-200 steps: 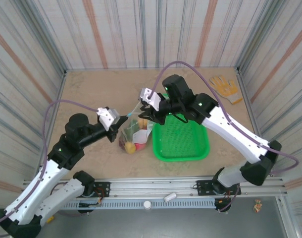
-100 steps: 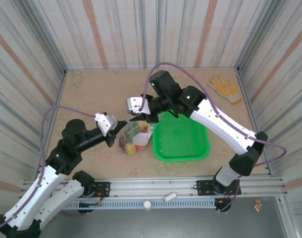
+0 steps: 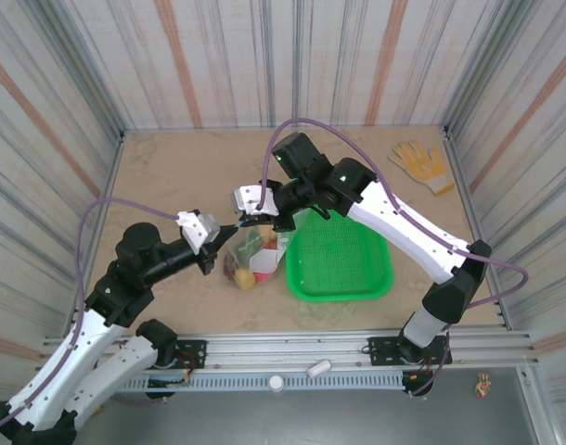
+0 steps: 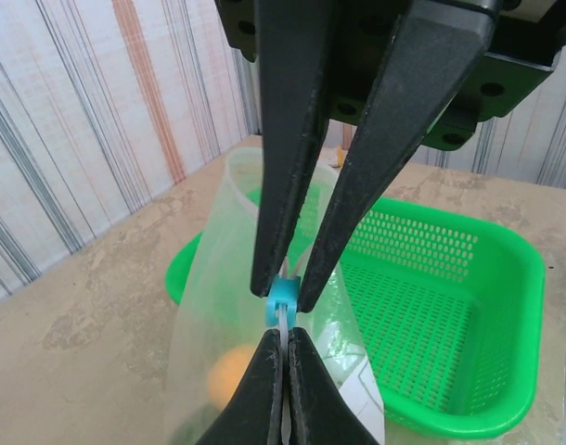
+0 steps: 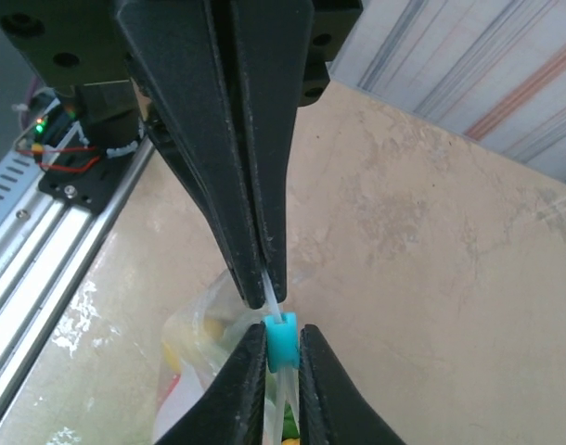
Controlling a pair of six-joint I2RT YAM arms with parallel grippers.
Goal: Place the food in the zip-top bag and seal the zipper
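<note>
The clear zip-top bag (image 3: 253, 252) stands beside the green basket, holding the food (image 3: 245, 274): yellow, red and green pieces. My left gripper (image 3: 229, 228) is shut on the end of the zipper (image 4: 284, 321), the strip pinched flat between its fingertips. My right gripper (image 3: 252, 217) meets it tip to tip and is shut on the small blue slider (image 5: 281, 343) that rides the zipper. In the left wrist view an orange piece (image 4: 229, 375) shows through the bag wall (image 4: 218, 278). In the right wrist view the bag (image 5: 195, 357) hangs below both grippers.
The green mesh basket (image 3: 342, 278) lies right of the bag, against it. A yellow work glove (image 3: 418, 163) rests at the back right. Striped walls enclose the table, and the metal rail (image 3: 292, 350) runs along the near edge.
My right gripper moved left along the bag's mouth until it met the left gripper, and its jaws narrowed onto the blue slider. The left gripper kept its hold and barely moved.
</note>
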